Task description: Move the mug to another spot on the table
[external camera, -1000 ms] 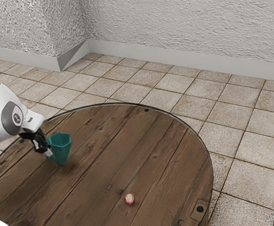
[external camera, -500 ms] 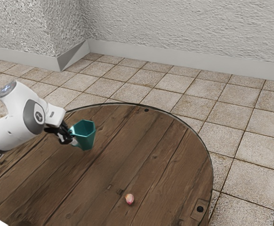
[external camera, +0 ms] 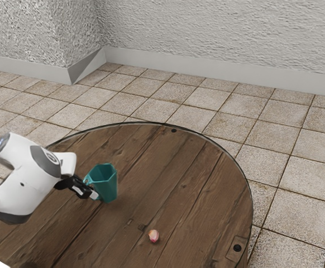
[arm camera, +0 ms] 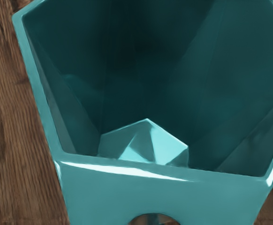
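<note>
Floor (external camera: pixel 296 151): beige square tiles with dark joints; runs behind the table and past it toward the exterior view's right.
Wall (external camera: pixel 207 28): rough grey plaster with a plain skirting strip at its foot; a corner juts out at the exterior view's upper left.
Table (external camera: pixel 196 184): round top of dark wooden planks, grain running diagonally; in the wrist view its boards (arm camera: pixel 5 140) show beside the mug.
Arm (external camera: pixel 23 178): white with grey joint covers; enters from the exterior view's lower left and reaches toward the right, low over the table.
Mug (external camera: pixel 103 181): teal, faceted, open end up, close to upright; located over the table's left part in the exterior view, well apart from the rim; whether its base touches the wood cannot be told; in the wrist view the mug (arm camera: pixel 146 93) is seen from above, interior empty, faceted bottom visible.
Gripper (external camera: pixel 91 192): black; jaws at the mug's handle on the side facing the arm.
Fitting (external camera: pixel 238 247): small plate with a dark hole; set at the table's near right rim.
Pink object (external camera: pixel 153 236): small, rounded; lies on the table nearer the camera than the mug, well apart from it.
</note>
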`<control>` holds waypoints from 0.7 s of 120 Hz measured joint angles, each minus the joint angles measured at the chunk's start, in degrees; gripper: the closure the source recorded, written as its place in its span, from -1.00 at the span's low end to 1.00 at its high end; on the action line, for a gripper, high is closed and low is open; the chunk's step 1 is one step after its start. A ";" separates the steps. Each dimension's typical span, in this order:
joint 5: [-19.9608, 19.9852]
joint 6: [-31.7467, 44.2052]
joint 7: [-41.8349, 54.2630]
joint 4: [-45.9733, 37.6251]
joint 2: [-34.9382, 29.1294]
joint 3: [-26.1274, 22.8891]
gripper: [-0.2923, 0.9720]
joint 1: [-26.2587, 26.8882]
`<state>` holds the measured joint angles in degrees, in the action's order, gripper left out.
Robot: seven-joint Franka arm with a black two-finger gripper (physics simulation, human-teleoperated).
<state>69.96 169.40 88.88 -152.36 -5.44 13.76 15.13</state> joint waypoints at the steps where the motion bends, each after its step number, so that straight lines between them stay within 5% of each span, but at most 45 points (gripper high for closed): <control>1: 0.14 0.11 0.12 -0.05 0.00 0.00 0.52 -0.02; 28: 1.97 2.09 2.93 -0.24 0.31 0.00 0.62 -0.04; 55: 2.31 1.48 4.80 -0.15 0.63 -0.05 -0.08 0.93; 84: 2.68 1.18 6.11 -3.31 0.51 0.22 -0.39 0.72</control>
<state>72.64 170.58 95.00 -155.67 -4.93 13.98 15.85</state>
